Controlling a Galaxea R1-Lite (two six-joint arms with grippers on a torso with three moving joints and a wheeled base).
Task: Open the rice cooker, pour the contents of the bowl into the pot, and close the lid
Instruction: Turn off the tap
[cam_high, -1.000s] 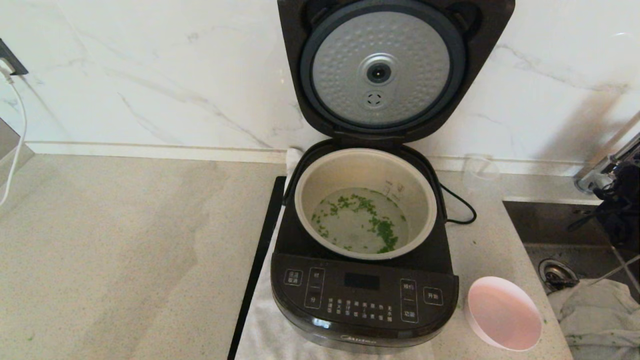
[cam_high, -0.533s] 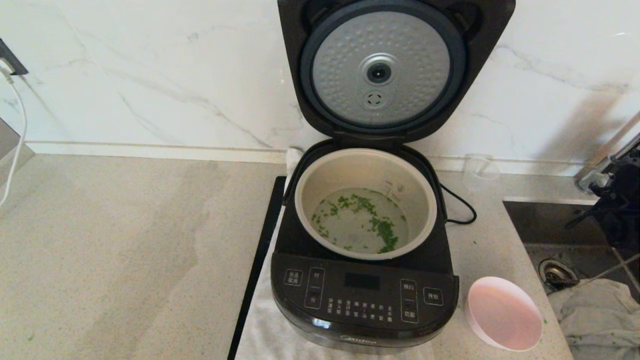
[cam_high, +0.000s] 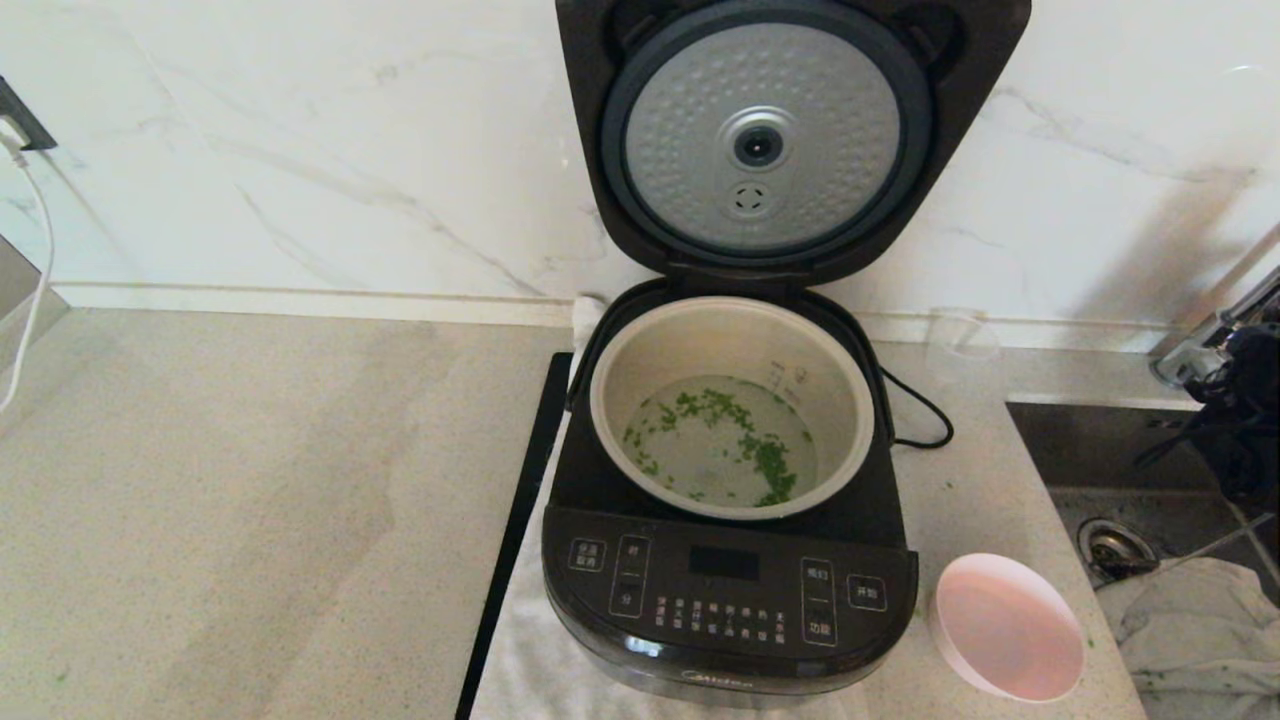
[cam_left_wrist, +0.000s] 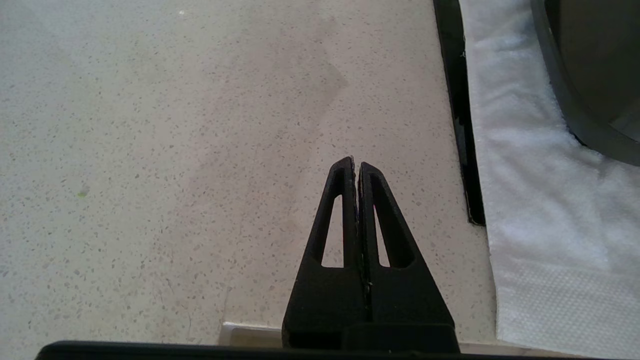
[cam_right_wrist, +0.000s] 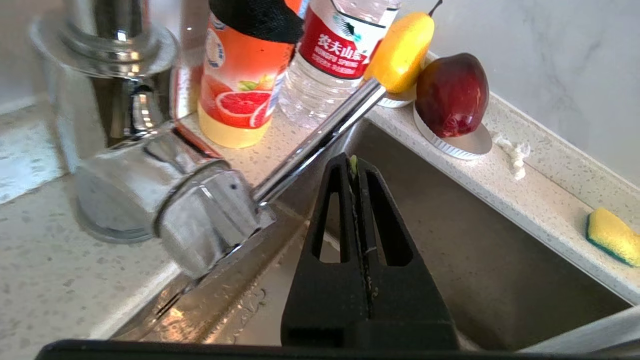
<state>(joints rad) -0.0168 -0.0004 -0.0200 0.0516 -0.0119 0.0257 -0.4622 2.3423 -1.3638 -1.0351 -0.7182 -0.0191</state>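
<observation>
The black rice cooker (cam_high: 728, 600) stands open, its lid (cam_high: 765, 140) upright against the wall with the dimpled silver disc facing me. Green chopped bits in clear liquid (cam_high: 740, 430) lie in the cream pot (cam_high: 700, 335). The pink bowl (cam_high: 1008, 625) sits upright and empty on the counter, right of the cooker's front. My left gripper (cam_left_wrist: 356, 165) is shut over bare counter left of the cooker (cam_left_wrist: 590, 75), holding nothing. My right gripper (cam_right_wrist: 356, 162) is shut above the sink, a green scrap stuck at its tips; its arm (cam_high: 1245, 410) shows at the right edge.
A white towel (cam_high: 530, 650) lies under the cooker beside a black strip (cam_high: 515, 520). A clear cup (cam_high: 960, 340) and cord (cam_high: 915, 410) are behind. The sink (cam_high: 1100, 450) holds a cloth (cam_high: 1190, 620). A faucet (cam_right_wrist: 200, 210), bottles (cam_right_wrist: 240, 75), apple (cam_right_wrist: 452, 95) and sponge (cam_right_wrist: 612, 235) surround it.
The right arm at the right edge has drawn slightly further right over the sink. The cooker, pot and bowl have not moved.
</observation>
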